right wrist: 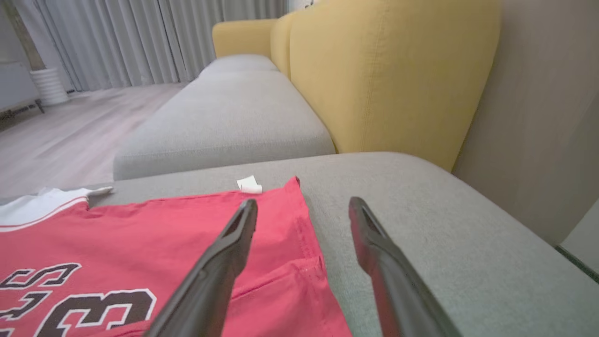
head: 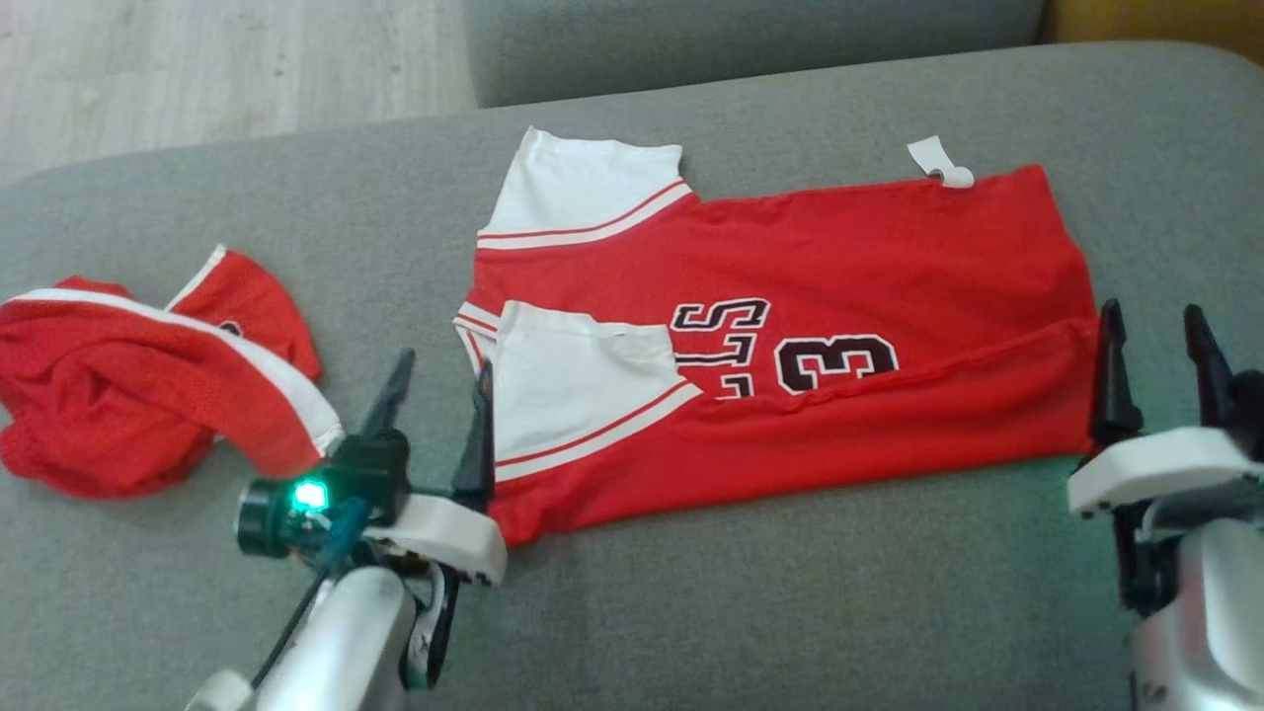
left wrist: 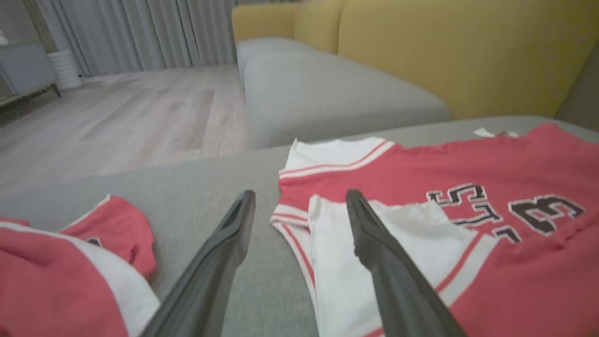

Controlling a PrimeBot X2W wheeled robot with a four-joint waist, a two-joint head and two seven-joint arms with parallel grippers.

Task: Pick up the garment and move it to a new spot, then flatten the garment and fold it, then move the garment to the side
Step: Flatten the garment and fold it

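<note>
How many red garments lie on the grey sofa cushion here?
2. A red-and-white basketball jersey lies flat at the centre; a crumpled red mesh garment with a white stripe sits to its left. The crumpled heap may hide more.

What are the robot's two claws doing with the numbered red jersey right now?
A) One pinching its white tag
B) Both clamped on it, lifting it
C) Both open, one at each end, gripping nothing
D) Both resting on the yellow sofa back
C: the left gripper and right gripper stand with fingers spread at opposite ends of the jersey, which lies on the grey cushion.
</note>
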